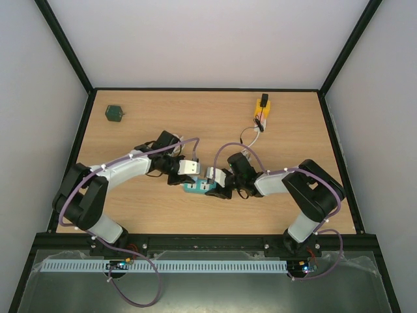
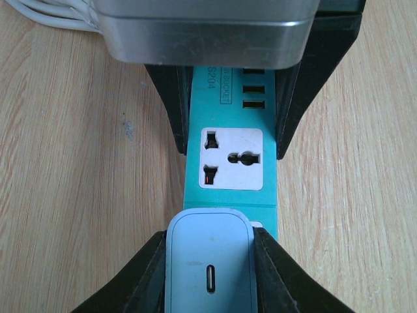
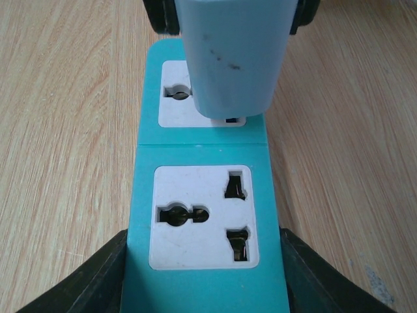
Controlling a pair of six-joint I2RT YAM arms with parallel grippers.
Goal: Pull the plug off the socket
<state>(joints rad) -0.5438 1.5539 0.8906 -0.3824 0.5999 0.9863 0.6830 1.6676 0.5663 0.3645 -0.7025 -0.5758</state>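
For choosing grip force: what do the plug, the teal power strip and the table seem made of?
The plug looks like smooth pale plastic, slightly scuffed. The power strip: matte teal plastic, likely. The table: wood or laminate, grain visible.

The teal socket (image 2: 229, 199) lies lengthwise on the wooden table (image 2: 71, 176); the white plug (image 2: 210, 264) sits at its near end, pinched between the left gripper's (image 2: 210, 251) black fingers (image 2: 138, 282); the right gripper (image 2: 232, 147) clasps the strip's sides farther up; a free outlet face (image 2: 232, 158) lies between them; USB ports (image 2: 254, 88) lie beyond.
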